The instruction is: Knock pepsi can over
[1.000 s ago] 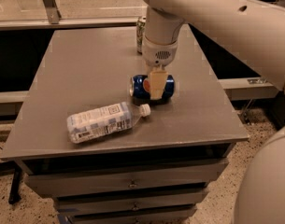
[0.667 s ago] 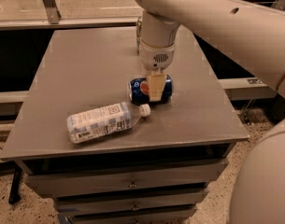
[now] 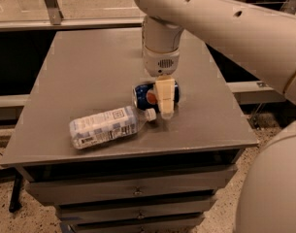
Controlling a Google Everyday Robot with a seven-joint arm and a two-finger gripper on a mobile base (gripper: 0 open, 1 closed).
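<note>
Pepsi can (image 3: 147, 95) looks already tipped on its side mid-desk (image 3: 89, 67), right behind the pincer (image 3: 166, 106) (can't tell if it's spread or pinched), so 1 stray nudge could roll it into the plastic water bottle (image 3: 106, 126) or off the front edge.

table (image 3: 89, 72) bears bottle (image 3: 106, 126), pepsi can (image 3: 146, 95); gripper (image 3: 166, 110) above

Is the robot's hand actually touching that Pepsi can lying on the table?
Cannot tell. The camera view shows the hand hanging in front of the lying pepsi can, overlapping it, so neither contact nor a gap shows plainly.
</note>
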